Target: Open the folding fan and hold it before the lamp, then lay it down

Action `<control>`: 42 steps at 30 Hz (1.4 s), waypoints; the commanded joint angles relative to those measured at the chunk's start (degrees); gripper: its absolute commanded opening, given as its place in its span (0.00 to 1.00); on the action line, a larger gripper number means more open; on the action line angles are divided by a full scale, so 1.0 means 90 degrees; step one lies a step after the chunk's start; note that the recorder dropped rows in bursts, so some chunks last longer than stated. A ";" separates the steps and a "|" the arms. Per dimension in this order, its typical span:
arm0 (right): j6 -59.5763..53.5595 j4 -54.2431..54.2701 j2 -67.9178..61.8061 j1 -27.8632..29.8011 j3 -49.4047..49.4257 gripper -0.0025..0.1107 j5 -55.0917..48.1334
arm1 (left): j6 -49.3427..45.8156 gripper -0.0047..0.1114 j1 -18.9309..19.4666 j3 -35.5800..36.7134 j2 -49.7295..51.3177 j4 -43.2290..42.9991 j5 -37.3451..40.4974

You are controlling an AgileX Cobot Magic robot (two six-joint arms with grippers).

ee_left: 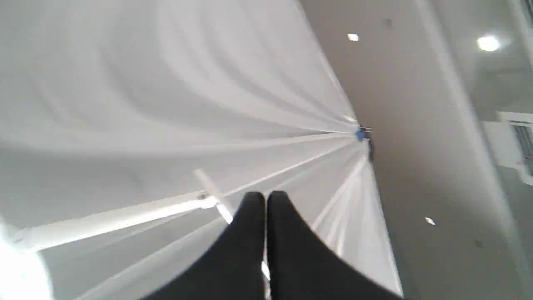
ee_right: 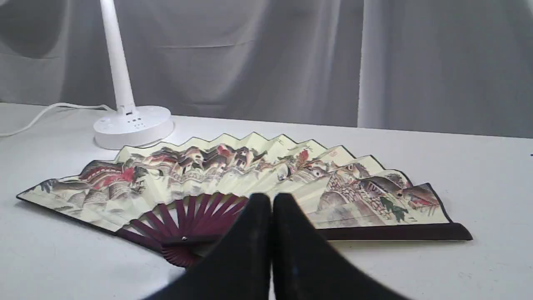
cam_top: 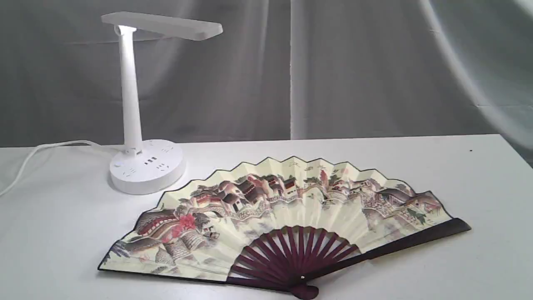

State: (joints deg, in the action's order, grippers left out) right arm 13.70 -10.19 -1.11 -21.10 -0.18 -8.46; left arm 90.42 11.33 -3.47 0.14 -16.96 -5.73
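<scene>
So the pleated cream paper folding fan (cam_top: 291, 200) with the painted village scene and dark maroon ribs is spread fully open and lying flat on the white tabletop (cam_top: 479, 175), toward the near edge. Its long axis runs side to side along that edge. The pivot knob sits closest to the near edge and the black-trimmed zigzag arc faces the far edge. One dark outer rib angles off toward the right edge.

The white plastic desk lamp (cam_top: 131, 104) with the flat rectangular head stands by the far-left corner. Its round base is just beside the fan's arc, and its white cord (cam_top: 33, 156) trails toward the left edge.

The right jaws are pressed together and gripping nothing. The fan (ee_right: 233, 175) lies on the tabletop just past their tips, pivot end nearest, and they don't appear to touch it. The left jaws are also closed and empty, aimed up at white draped fabric (ee_left: 166, 83), well apart from the fan.
</scene>
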 commanded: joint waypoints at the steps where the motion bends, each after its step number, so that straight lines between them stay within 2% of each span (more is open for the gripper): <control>1: 0.0010 0.0048 0.0010 -0.0005 0.0020 0.02 0.0025 | -0.0064 0.04 -0.0029 0.0386 -0.0016 0.0500 0.0485; 3: 0.0010 0.0048 0.0010 -0.0005 0.0020 0.02 0.0025 | -0.0064 0.04 -0.0070 0.0386 -0.0016 0.0657 0.0988; 5: 0.0010 0.0048 0.0010 -0.0005 0.0020 0.02 0.0025 | -0.0271 0.04 -0.0186 0.0386 -0.0016 0.0586 0.1125; 8: 0.0010 0.0048 0.0010 -0.0005 0.0020 0.02 0.0025 | -0.1399 0.04 -0.0345 0.0386 -0.0016 0.0660 0.1008; 10: 0.0010 0.0048 0.0010 -0.0005 0.0020 0.02 0.0025 | -0.2846 0.04 -0.0400 0.0386 -0.0016 0.0894 0.0825; 14: 0.0010 0.0048 0.0010 -0.0005 0.0020 0.02 0.0025 | -0.5013 0.04 -0.0471 0.0386 -0.0016 0.1182 0.0876; 16: 0.0010 0.0048 0.0010 -0.0005 0.0020 0.02 0.0025 | -0.5964 0.04 -0.0531 0.0386 -0.0016 0.1182 0.1217; 22: 0.0010 0.0048 0.0010 -0.0005 0.0020 0.02 0.0025 | -0.7608 0.04 -0.0542 0.0386 -0.0016 0.1182 0.2331; 31: 0.0028 0.0046 0.0010 -0.0005 0.0020 0.02 0.0025 | -0.8911 0.04 -0.0542 0.0386 -0.0016 0.1182 0.2342; 42: 0.0028 0.0046 0.0010 -0.0005 0.0020 0.02 0.0025 | -0.9263 0.04 -0.0542 0.0386 -0.0016 0.0465 0.2469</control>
State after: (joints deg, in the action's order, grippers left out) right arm 13.70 -9.83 -1.11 -21.10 -0.18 -8.46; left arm 8.66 6.73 -0.23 0.14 -11.97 16.48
